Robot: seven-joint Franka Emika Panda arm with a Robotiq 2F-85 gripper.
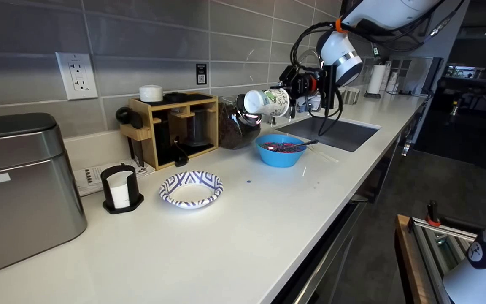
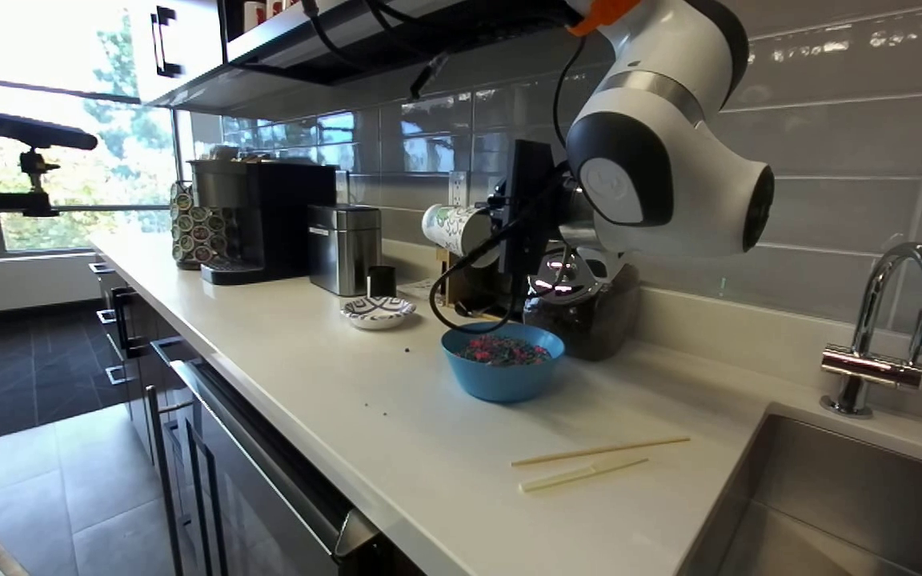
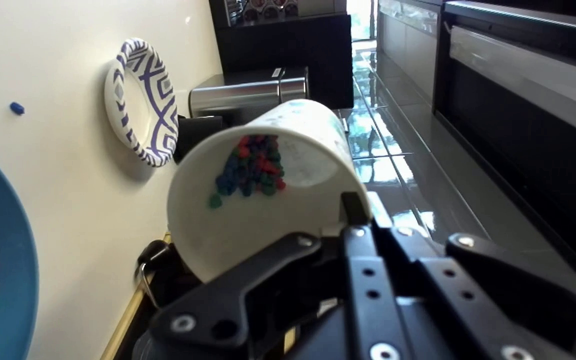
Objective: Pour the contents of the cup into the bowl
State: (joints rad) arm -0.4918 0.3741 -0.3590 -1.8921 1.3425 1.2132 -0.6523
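The white cup (image 1: 268, 102) with a green print is held on its side above the blue bowl; it also shows in an exterior view (image 2: 453, 228). In the wrist view the cup (image 3: 268, 235) holds red, blue and green bits lying inside, back from its mouth. My gripper (image 3: 365, 207) is shut on the cup's rim, one finger inside and one outside. The gripper also shows in both exterior views (image 1: 287, 89) (image 2: 495, 208). The bright blue bowl (image 1: 281, 159) (image 2: 501, 386) stands on the counter with similar bits in it. Its edge shows in the wrist view (image 3: 15, 250).
A patterned paper dish (image 1: 191, 202) and a white cylinder in a black frame (image 1: 119, 190) stand nearby. A glass jar (image 2: 601, 312) and wooden rack (image 1: 217, 122) stand by the wall. Thin sticks (image 2: 589, 472) lie near the sink (image 2: 853, 496). A cable loop (image 2: 461, 328) hangs near the bowl.
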